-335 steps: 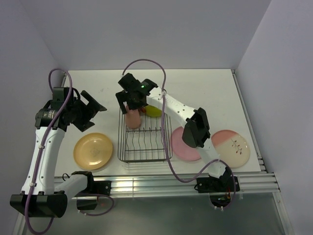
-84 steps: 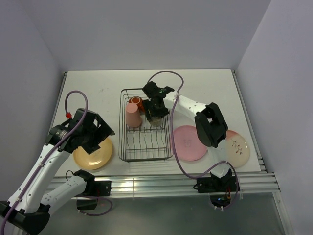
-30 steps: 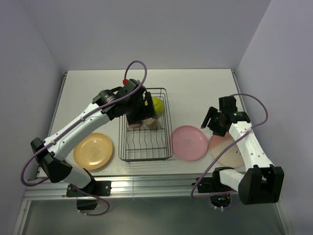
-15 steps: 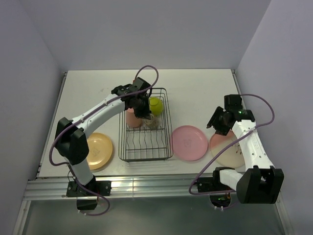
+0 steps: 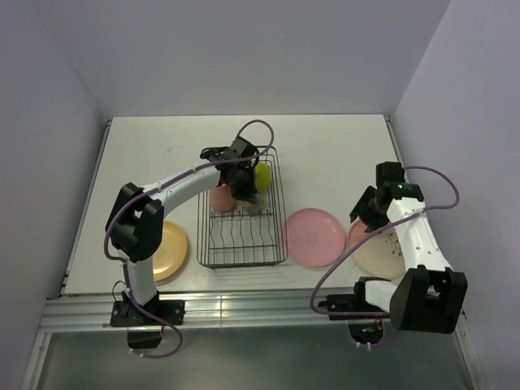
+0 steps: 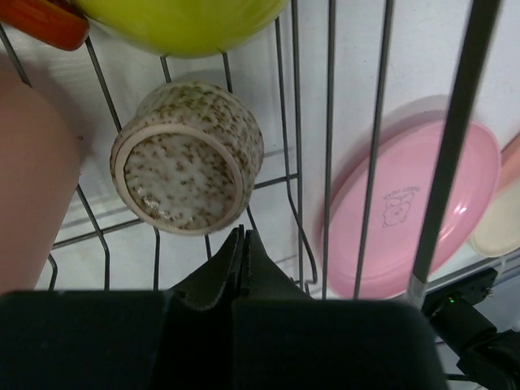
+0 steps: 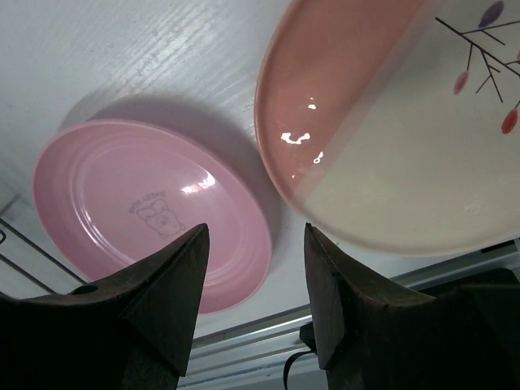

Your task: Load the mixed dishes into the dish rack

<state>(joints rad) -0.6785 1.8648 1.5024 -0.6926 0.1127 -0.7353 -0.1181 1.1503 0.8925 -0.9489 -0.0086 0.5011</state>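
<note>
The white table (image 5: 341,154) fills the room. The left gripper (image 6: 243,238), fingers pressed together on nothing, hangs over the dish rack (image 6: 328,162) just beside the small tan bowl (image 6: 183,166) lying in it. The right gripper (image 7: 256,230), jaws spread, hovers where the pink plate (image 7: 138,203) and the pink-and-cream plate (image 7: 390,146) meet.

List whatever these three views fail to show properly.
- red-orange cup: left wrist view, only a sliver at the top edge; top view, under the left arm.
- salmon tumbler: left wrist view, cut off by the left edge.
- yellow-orange plate: top view, the left arm's elbow hides its left part.
- pink-and-cream plate: top view, the right arm crosses it.
</note>
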